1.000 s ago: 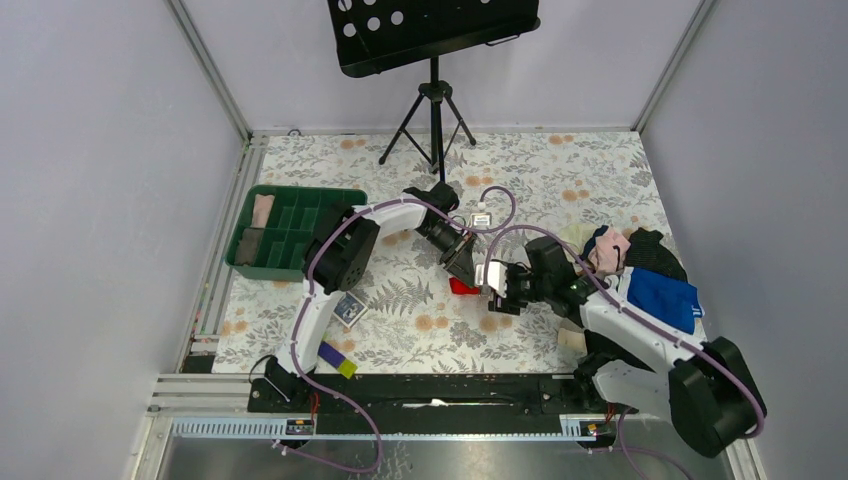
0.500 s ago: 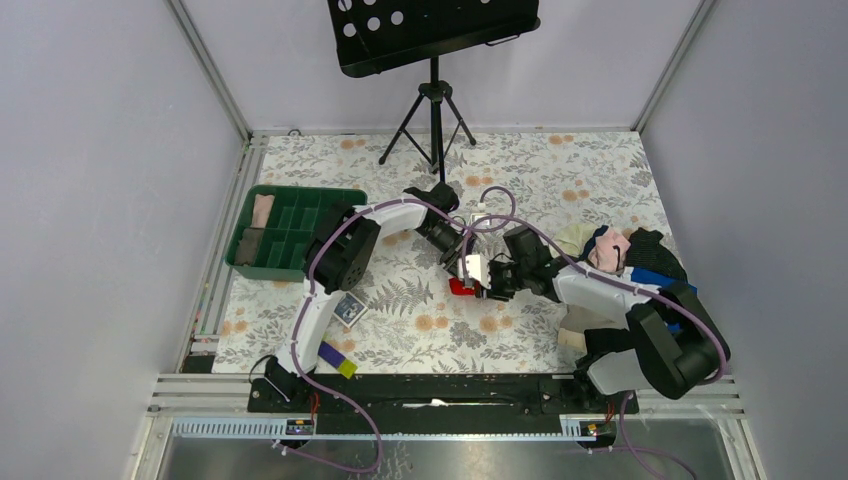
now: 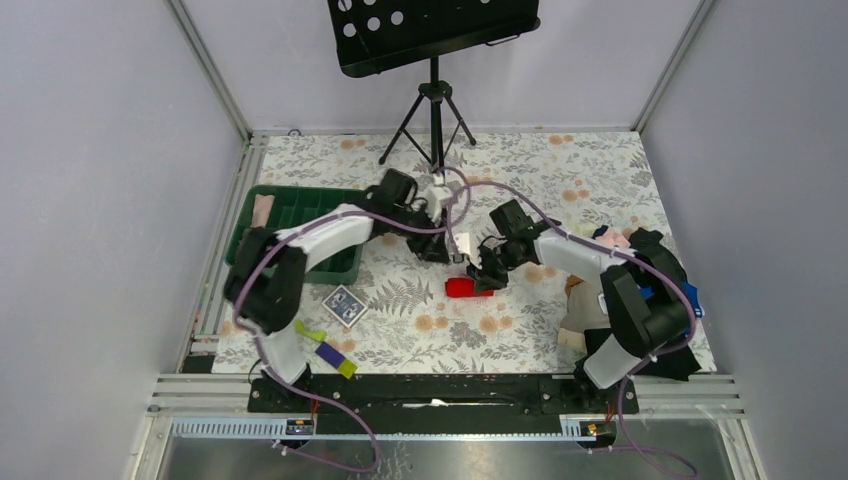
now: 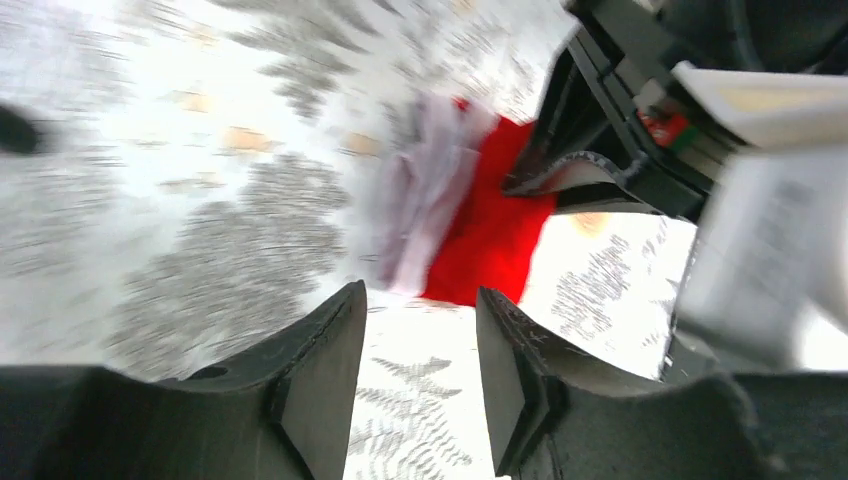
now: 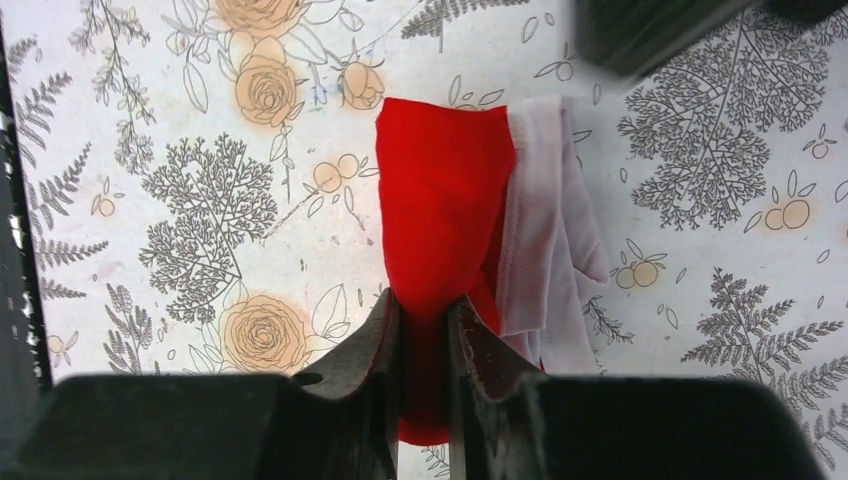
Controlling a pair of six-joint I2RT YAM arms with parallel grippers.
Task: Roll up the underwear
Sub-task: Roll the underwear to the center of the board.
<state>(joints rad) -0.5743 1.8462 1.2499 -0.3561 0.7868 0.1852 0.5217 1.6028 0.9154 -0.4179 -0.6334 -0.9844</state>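
- The underwear (image 3: 468,287), a bright red bundle already wound into a short, thick roll, lies near the middle of the floral table cover (image 3: 560,170). Its pale waistband trim (image 5: 548,230) is bunched loose along one side.
- The right gripper (image 5: 425,312) now has its jaws drawn narrow on one end of the red roll, with cloth pinched between them. A second ago it stood wide beside the garment.
- The left gripper (image 4: 420,300), clamped down at the garment a second ago, has let go and drawn back toward the far side. Its jaws stand apart with only table cover between them, the roll just beyond its tips.
- The hand-over suggests the roll is formed and is now held by the right arm alone. The loose trim looks the likeliest part to unwind.
- Well apart to either side are a green tray (image 3: 300,189) at left and a heap of other clothes (image 3: 650,250) at right.
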